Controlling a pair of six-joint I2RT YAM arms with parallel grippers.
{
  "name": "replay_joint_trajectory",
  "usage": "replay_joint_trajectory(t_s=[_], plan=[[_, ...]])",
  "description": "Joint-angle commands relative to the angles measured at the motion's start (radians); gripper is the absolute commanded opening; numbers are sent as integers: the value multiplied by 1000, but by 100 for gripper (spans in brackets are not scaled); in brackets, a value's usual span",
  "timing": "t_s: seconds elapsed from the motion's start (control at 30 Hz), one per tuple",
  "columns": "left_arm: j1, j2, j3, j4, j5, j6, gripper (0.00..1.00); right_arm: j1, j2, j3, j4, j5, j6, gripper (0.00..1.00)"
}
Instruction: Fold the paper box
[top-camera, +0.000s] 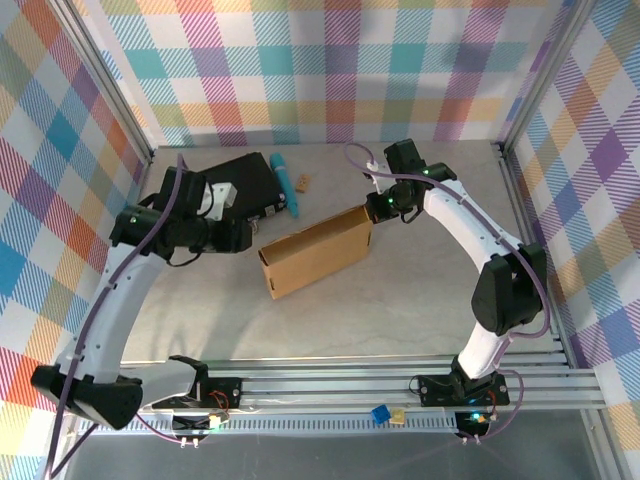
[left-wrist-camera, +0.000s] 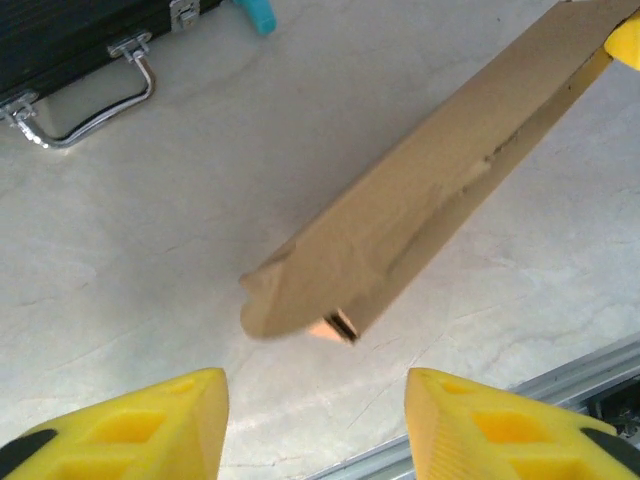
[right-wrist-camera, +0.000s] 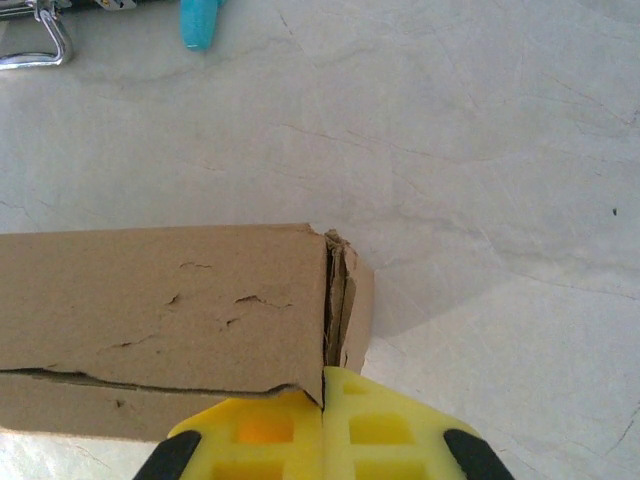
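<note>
Left fingers (left-wrist-camera: 130, 425) apart, right fingers (right-wrist-camera: 260, 430) together at the paper box (top-camera: 315, 250) on marbled table (top-camera: 400, 300), plaid walls (top-camera: 330, 70) around.

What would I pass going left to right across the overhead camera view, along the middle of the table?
In order: left gripper → paper box → right gripper, at the box's right corner. The black case, teal tool and tan scrap lie farther back and overlap these sideways, so I leave them out.
</note>
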Motion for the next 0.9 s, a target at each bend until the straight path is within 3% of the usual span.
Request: replay_joint_trajectory(t_s=[0.0, 0.27, 0.57, 0.87], plan=[[-12, -51, -55, -69, -38, 6, 53, 13, 25, 15, -59, -3, 25, 0], [-38, -10, -87, -31, -198, 30, 56, 15, 16, 0, -53, -3, 23, 0], [-89, 80, -58, 17, -183, 84, 56, 16, 21, 1, -54, -1, 33, 0], [-146, 171, -13, 25, -284, 160, 52, 16, 25, 0, -56, 0, 35, 0]])
